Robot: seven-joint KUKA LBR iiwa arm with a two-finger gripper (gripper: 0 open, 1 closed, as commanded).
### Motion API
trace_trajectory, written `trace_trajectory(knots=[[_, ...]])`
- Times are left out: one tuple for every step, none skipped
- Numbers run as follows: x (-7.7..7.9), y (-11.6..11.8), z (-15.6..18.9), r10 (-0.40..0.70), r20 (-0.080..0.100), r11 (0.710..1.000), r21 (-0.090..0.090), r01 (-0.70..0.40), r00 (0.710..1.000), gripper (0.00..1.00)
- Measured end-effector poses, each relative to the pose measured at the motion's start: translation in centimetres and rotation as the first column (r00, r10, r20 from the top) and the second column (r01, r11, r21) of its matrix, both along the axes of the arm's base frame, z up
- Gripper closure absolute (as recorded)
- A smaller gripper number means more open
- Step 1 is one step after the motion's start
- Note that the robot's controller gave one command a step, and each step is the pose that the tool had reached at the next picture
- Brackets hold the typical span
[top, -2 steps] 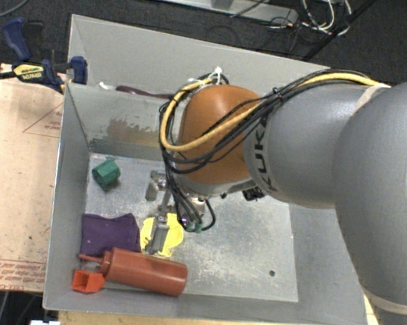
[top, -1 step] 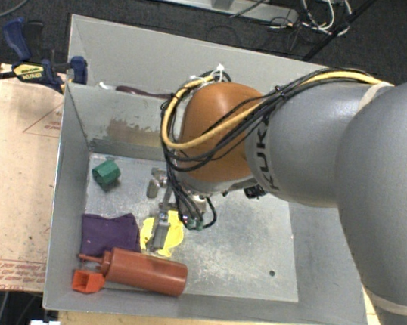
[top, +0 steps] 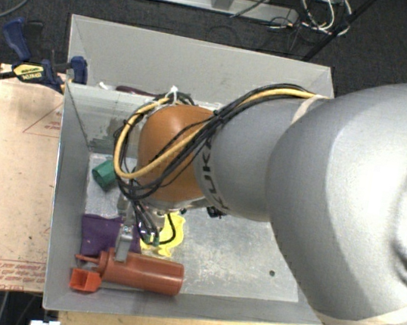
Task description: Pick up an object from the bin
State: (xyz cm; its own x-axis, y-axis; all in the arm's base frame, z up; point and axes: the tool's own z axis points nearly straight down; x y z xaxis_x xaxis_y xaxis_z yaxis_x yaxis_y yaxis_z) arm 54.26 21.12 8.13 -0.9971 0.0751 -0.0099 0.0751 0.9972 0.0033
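- Seen from above: reached in from the right, two-finger gripper [top: 126, 241] low in the grey metal bin [top: 240, 271], near its lower-left corner.
- Hung just above a reddish-brown plastic cylinder with an orange cap [top: 144, 273], lying on its side along the lower wall.
- Stood between a purple block [top: 98, 231] and a yellow piece [top: 171, 238], with a green block [top: 103, 173] farther back.
- Could not tell how far open, nor whether anything was held.
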Motion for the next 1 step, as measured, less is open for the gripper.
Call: trace_trajectory(knots=[[0.25, -1.4, 0.77, 0.017, 0.002, 1.0, 0.001, -0.017, 1.0, 0.0]])
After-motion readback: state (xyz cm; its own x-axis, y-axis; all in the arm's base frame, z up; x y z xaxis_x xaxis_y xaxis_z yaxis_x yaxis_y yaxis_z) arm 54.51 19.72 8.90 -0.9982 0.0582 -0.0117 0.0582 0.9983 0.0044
